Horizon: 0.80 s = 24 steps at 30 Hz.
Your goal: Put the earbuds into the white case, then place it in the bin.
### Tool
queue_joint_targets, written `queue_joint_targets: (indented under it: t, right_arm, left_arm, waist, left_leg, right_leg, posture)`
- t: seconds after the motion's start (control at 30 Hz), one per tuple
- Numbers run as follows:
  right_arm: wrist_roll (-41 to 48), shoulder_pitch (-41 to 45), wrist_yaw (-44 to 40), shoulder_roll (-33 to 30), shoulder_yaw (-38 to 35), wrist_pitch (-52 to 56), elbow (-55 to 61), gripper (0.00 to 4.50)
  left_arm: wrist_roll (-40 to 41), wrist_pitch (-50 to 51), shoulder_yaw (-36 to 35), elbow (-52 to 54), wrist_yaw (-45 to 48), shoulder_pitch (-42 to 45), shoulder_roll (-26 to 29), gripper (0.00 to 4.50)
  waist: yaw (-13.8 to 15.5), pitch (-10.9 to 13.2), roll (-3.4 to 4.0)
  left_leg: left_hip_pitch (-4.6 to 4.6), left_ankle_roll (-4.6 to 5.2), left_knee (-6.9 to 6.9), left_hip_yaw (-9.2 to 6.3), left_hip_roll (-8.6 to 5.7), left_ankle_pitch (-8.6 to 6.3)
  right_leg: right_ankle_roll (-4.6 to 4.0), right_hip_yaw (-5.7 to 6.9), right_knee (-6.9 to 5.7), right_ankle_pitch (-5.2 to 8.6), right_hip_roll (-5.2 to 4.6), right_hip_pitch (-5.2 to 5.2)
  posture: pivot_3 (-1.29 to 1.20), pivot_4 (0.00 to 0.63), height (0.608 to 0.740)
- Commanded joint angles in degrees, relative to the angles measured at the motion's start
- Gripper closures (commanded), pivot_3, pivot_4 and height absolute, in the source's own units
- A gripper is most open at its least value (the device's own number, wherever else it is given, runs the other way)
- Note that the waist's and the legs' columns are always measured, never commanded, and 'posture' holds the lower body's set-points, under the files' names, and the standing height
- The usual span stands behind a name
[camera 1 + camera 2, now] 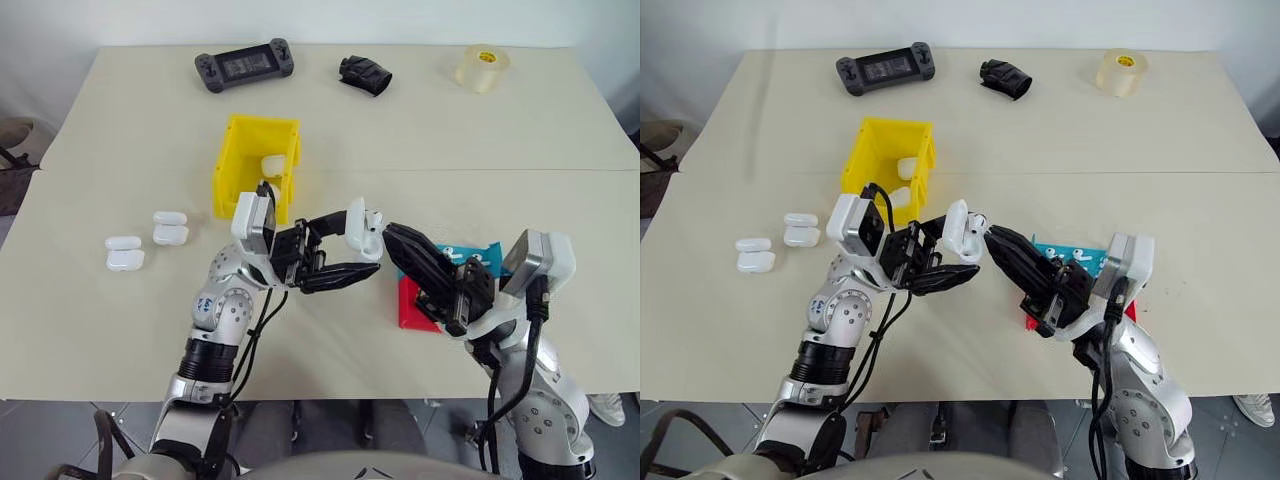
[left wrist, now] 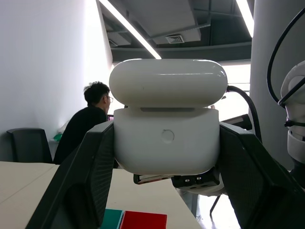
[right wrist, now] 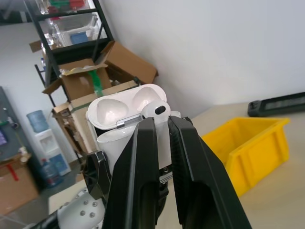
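Right gripper [image 1: 385,240] up close in the head view, pinching an earbud [image 3: 159,109] at the open white case [image 1: 362,224], which the left gripper [image 1: 362,252] clamps. Right wrist view: line the stem with its socket, gently. Bin [image 1: 228,160] waits beyond.

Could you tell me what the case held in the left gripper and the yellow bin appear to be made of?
White case: likely hard plastic, glossy; ceiling lights reflect off its lid. Bin: apparently molded plastic, duller; uniform yellow, thin rigid walls.
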<state>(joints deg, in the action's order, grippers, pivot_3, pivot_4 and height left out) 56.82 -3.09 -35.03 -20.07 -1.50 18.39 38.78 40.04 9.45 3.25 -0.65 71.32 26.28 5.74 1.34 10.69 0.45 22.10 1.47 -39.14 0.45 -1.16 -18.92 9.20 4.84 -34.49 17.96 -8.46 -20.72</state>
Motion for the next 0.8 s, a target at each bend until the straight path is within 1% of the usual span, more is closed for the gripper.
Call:
queue_joint_targets:
  t: [0.03,0.13,0.2,0.27,0.37,0.4,0.5,0.63,0.73,0.8]
  right_arm:
    - [1.7,1.2,0.0,-0.8,-0.1,1.1,1.9,3.45]
    - [1.3,1.3,0.0,-1.6,-1.6,0.8,2.3,2.51]
    - [1.7,0.0,0.0,-3.5,-4.8,0.5,2.6,1.88]
    - [1.7,-3.3,-1.4,-7.1,-10.5,0.1,2.4,1.22]
    - [2.0,-7.4,-4.0,-11.2,-16.6,-0.1,1.7,0.24]
    - [1.5,-9.6,-6.0,-13.3,-20.1,-0.2,0.6,0.04]
    - [-2.9,-15.2,-12.7,-18.7,-27.4,-1.4,-3.7,0.04]
    - [-6.0,-18.0,-18.0,-21.5,-32.1,-2.9,-9.1,0.04]
    - [-12.1,-20.5,-25.0,-23.9,-34.9,-7.3,-16.2,0.04]
    - [-12.2,-20.4,-26.8,-24.6,-35.7,-7.3,-18.0,0.04]
  left_arm:
    - [0.5,-0.8,0.3,1.6,0.5,0.5,-0.4,1.7]
    - [0.2,-0.6,0.6,1.7,0.6,0.3,-0.1,1.7]
    - [-0.3,-0.9,0.5,1.7,0.8,-0.1,0.5,1.7]
    - [-1.1,-1.9,0.1,1.8,1.4,-1.2,1.8,1.7]
    - [-1.8,-3.4,-0.2,2.0,2.3,-2.7,3.2,1.7]
    - [-2.1,-3.8,-0.3,2.2,2.3,-3.3,3.8,1.7]
    - [-2.9,-5.4,-0.1,3.3,3.5,-5.2,5.7,1.7]
    - [-2.7,-7.2,0.5,4.8,4.2,-7.0,6.5,1.7]
    - [-3.1,-8.8,1.9,6.6,5.3,-8.7,6.5,1.7]
    - [-3.4,-9.4,2.8,7.4,5.4,-9.4,6.2,1.7]
  waist:
    - [0.0,0.0,0.0]
    - [0.0,0.0,0.0]
    - [0.1,0.0,0.0]
    - [0.2,0.0,0.0]
    - [0.2,0.0,0.0]
    - [0.2,0.0,-0.01]
    - [0.2,0.0,-0.01]
    - [0.2,0.0,0.0]
    - [0.3,0.0,0.0]
    - [0.4,0.0,0.0]
  left_leg:
    - [0.0,0.0,0.0,0.0,0.0,0.0]
    - [0.0,0.0,0.0,-0.01,0.0,0.0]
    - [0.01,0.01,0.0,-0.02,0.0,0.0]
    - [0.03,0.04,0.0,-0.02,-0.01,-0.02]
    - [0.03,0.11,0.02,0.03,-0.02,-0.05]
    - [0.03,0.12,0.05,0.05,-0.02,-0.06]
    - [0.02,0.12,0.05,0.08,-0.01,-0.06]
    - [0.01,0.14,0.05,0.1,0.08,-0.05]
    - [0.01,0.14,0.04,0.12,0.14,-0.05]
    - [0.01,0.17,0.05,0.11,0.1,-0.05]
  right_leg:
    - [0.0,0.0,0.01,0.0,0.0,0.0]
    - [0.0,0.01,0.01,0.0,0.0,0.0]
    - [0.0,0.01,0.03,0.0,-0.01,0.01]
    - [0.0,0.01,0.07,0.0,-0.05,0.02]
    - [0.0,0.02,0.12,0.0,-0.06,0.03]
    - [0.0,0.02,0.15,0.0,-0.06,0.04]
    - [0.0,0.05,0.23,0.0,-0.05,0.11]
    - [0.0,0.04,0.41,0.0,-0.04,0.18]
    - [0.0,0.02,0.46,0.0,-0.06,0.21]
    - [0.0,0.01,0.51,0.0,-0.07,0.24]
  posture:
    - [0.0,0.15,0.74]
    - [0.0,0.15,0.74]
    - [0.0,0.15,0.74]
    - [0.0,0.15,0.74]
    - [0.0,0.15,0.74]
    - [0.0,0.15,0.74]
    - [0.0,0.15,0.74]
    - [0.0,0.15,0.74]
    - [0.0,0.15,0.74]
    - [0.0,0.15,0.74]
